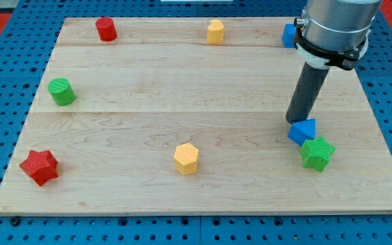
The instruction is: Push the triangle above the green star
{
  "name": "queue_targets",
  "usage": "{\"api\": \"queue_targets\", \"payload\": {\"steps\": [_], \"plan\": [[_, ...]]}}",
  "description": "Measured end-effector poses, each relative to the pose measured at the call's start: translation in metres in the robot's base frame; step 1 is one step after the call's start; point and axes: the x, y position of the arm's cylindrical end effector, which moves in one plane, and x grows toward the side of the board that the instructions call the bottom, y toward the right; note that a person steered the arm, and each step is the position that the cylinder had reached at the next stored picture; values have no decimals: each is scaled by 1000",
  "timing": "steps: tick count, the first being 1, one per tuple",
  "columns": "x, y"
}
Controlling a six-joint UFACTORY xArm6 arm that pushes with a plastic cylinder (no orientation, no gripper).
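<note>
Rod-only arm, no gripper jaws; my tip (pixel 295 121) touching blue triangle (pixel 302 131), which abuts green star (pixel 317 152).

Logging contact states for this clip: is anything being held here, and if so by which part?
Nothing is held. My tip only rests against the top-left edge of the blue triangle, which touches the green star.

My tip (pixel 295 121) touches blue triangle (pixel 303 131) at its upper left; green star (pixel 317 152) touches triangle's near side, blocking view's lower right; board (pixel 182 102) bare to tip's left; yellow hexagon (pixel 186 158) well apart lower left.
</note>
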Motion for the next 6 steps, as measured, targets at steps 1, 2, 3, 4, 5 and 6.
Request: {"api": "queue_targets", "payload": {"steps": [1, 2, 3, 4, 5, 6], "plan": [[-13, 36], [-15, 50], [-30, 13], [10, -39], [46, -47], [26, -30]]}}
